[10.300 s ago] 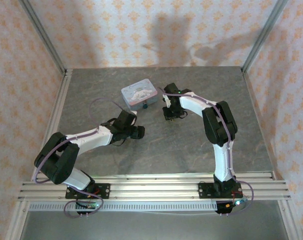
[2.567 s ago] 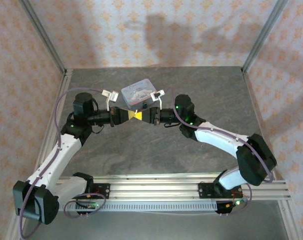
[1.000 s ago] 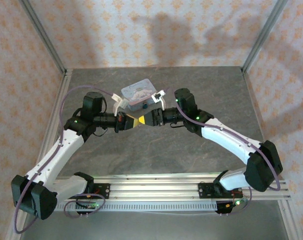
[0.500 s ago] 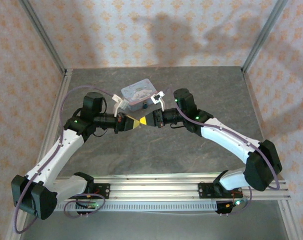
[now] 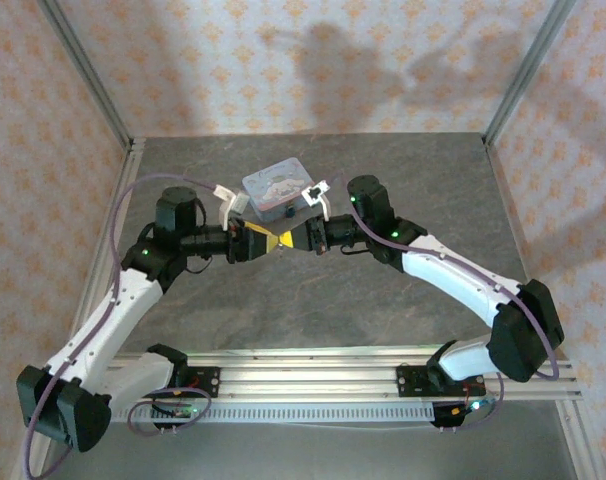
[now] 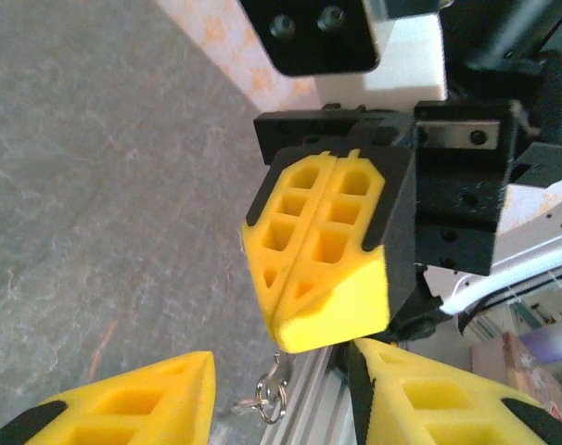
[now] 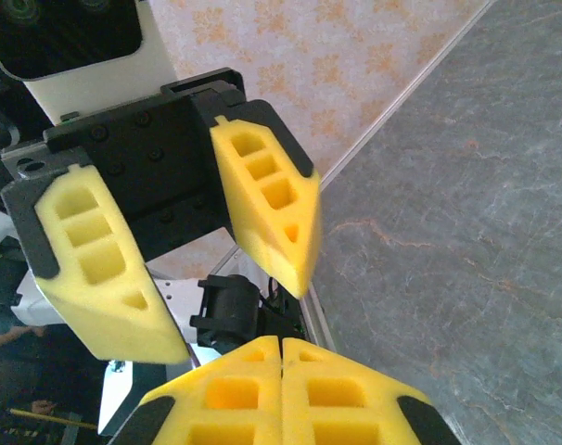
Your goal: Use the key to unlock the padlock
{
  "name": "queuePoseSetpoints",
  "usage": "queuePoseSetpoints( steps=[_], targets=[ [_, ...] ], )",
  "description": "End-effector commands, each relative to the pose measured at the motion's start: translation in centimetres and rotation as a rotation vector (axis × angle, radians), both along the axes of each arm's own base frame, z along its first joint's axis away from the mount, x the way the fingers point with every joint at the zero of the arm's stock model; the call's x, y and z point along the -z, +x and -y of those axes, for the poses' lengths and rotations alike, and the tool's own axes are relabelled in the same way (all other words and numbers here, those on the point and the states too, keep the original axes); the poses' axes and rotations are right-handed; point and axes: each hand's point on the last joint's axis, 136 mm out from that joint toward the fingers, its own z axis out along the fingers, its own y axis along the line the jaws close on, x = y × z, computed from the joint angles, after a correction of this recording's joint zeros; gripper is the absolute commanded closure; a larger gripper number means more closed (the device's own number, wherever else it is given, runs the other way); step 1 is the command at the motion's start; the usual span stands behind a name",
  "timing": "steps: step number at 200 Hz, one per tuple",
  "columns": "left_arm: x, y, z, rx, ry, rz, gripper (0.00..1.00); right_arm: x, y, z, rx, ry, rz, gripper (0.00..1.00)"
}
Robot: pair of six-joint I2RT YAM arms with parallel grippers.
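My right gripper (image 5: 288, 240) hangs in the air, its yellow fingers pressed together. In the left wrist view the right gripper (image 6: 286, 336) pinches the key, and the key's small metal ring (image 6: 272, 394) dangles below its tips. My left gripper (image 5: 266, 241) faces it nose to nose. The left gripper (image 6: 281, 360) stands open, one finger on each side of the right gripper's tips. In the right wrist view the shut right gripper (image 7: 281, 341) points into the gap of the open left fingers (image 7: 267, 209). The tiny dark padlock (image 5: 288, 212) lies by the tin's near edge.
A pale blue cartoon-printed tin (image 5: 278, 184) sits on the grey table (image 5: 383, 180) just behind the two grippers. Patterned walls close in the back and sides. An aluminium rail (image 5: 313, 378) carries the arm bases at the near edge.
Ten seconds ago both grippers were low by the tin. They have since risen and met tip to tip. Over the last half second the left wrist has shifted slightly.
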Motion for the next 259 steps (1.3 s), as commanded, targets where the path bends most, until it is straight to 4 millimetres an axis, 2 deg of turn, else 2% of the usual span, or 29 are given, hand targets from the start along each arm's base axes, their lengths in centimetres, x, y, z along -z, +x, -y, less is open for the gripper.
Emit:
queuePoseSetpoints(
  steps=[1, 36, 127, 170, 226, 259],
  targets=[
    [-1.4, 0.6, -0.2, -0.028, -0.066, 0.038, 0.57, -3.1, 0.1, 0.3, 0.002, 0.059, 0.095, 1.0],
    [-1.3, 0.2, 0.2, 0.006, -0.115, 0.016, 0.55, -4.3, 0.0, 0.4, -0.002, 0.115, 0.111, 1.0],
    [-1.2, -0.4, 1.2, 0.074, -0.131, -0.003, 0.58, -5.3, 0.2, 0.3, -0.004, 0.141, 0.127, 1.0],
    [-0.9, -0.6, 1.4, 0.085, -0.129, -0.006, 0.62, -5.4, 0.2, 0.3, -0.004, 0.145, 0.131, 1.0],
    [-0.3, -0.6, 1.4, 0.086, -0.113, -0.016, 0.73, -5.6, 0.4, 0.4, 0.008, 0.148, 0.135, 1.0],
    [-0.2, -0.4, 1.4, 0.082, -0.109, -0.019, 0.75, -5.8, 0.5, 0.6, 0.015, 0.15, 0.142, 1.0]
  ],
)
